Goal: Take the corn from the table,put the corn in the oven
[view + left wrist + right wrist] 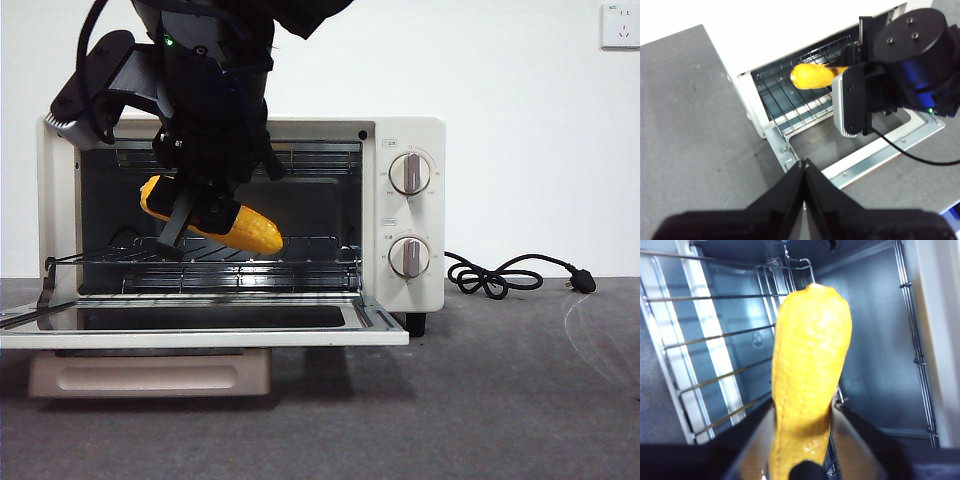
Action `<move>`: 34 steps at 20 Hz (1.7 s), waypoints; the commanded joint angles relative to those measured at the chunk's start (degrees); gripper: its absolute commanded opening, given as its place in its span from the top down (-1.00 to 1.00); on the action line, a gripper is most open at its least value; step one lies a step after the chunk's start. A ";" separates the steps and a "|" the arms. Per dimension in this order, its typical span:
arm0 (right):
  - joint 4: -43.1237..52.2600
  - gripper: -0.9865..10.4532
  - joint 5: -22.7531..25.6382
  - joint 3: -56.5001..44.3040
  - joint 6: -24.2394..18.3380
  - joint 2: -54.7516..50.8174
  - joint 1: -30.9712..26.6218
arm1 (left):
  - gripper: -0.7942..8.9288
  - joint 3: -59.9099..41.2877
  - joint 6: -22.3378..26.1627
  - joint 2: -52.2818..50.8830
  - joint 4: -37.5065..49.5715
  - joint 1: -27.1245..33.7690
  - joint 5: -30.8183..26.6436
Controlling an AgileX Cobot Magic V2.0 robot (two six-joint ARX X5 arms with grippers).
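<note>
The yellow-orange corn (250, 232) hangs tilted inside the open oven (405, 135), just above its wire rack (300, 265). My right gripper (195, 215) comes down from above and is opening around the cob's thick half. In the right wrist view the corn (810, 365) fills the middle between the two jaws of the right gripper (802, 415), tip pointing into the oven's cavity. In the left wrist view the corn (812, 76) and the right arm (890, 75) appear at the oven's mouth. My left gripper (804, 167) is shut on nothing, over the table (700, 125), apart from the oven.
The oven door (200, 335) lies folded down flat toward the front, with a cream tray (150, 372) under it. A black power cord (500, 275) lies on the table (500, 400) right of the oven. A wall socket (620, 25) sits top right.
</note>
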 commanded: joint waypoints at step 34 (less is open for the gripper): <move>-34.71 0.57 13.62 0.13 34.42 -22.97 17.22 | 0.85 -0.42 5.51 4.17 10.69 -0.11 -5.55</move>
